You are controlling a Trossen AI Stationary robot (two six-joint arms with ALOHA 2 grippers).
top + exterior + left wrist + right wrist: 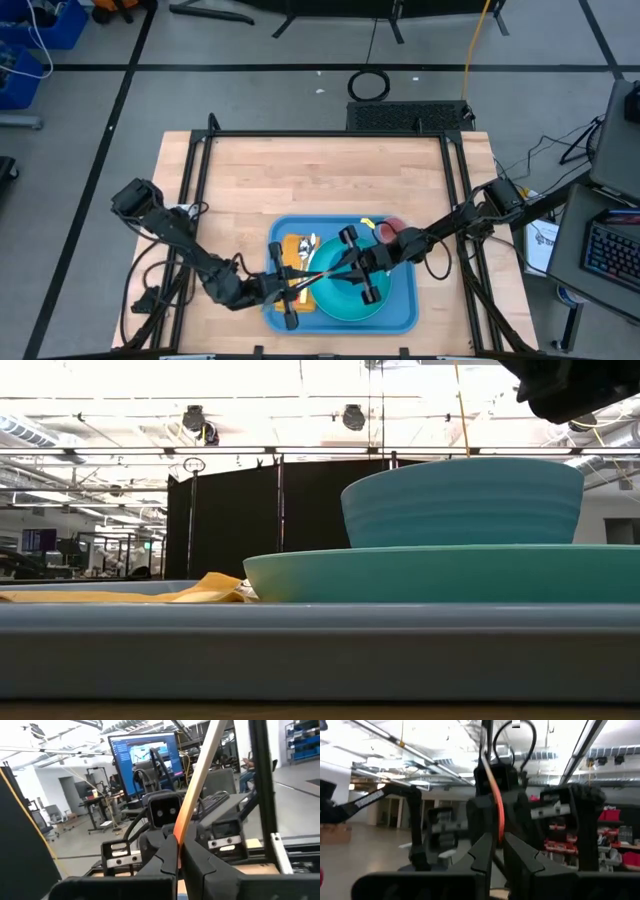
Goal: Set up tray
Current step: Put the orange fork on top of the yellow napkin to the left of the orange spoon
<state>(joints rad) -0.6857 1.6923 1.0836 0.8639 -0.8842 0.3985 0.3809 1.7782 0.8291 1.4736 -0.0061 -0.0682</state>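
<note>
The blue tray (403,316) lies at the table's near edge; its rim (300,645) fills the low view. On it stand a teal plate (440,575) with a teal bowl (460,500), and a yellow napkin (290,248) with silver cutlery at the left. Above the plate a thin orange stick (325,276) reaches from between my two grippers back over the left one. My left gripper (177,854) is shut on the stick's right end. My right gripper (498,846) meets the same end, its fingertips a little apart on either side of the stick (496,800). Whether they touch it I cannot tell. My left gripper pinches the stick's end (179,837) between its two fingertips. It comes from the table's left, about level. The stick (197,785) runs from the fingertips back over my left gripper, lifted clear of the plate and the tray.
A red object (390,231) and a small yellow one (368,222) sit at the tray's far right corner. The black frame rails (330,134) border the wooden table top (320,175), which stretches beyond the tray toward the far edge.
</note>
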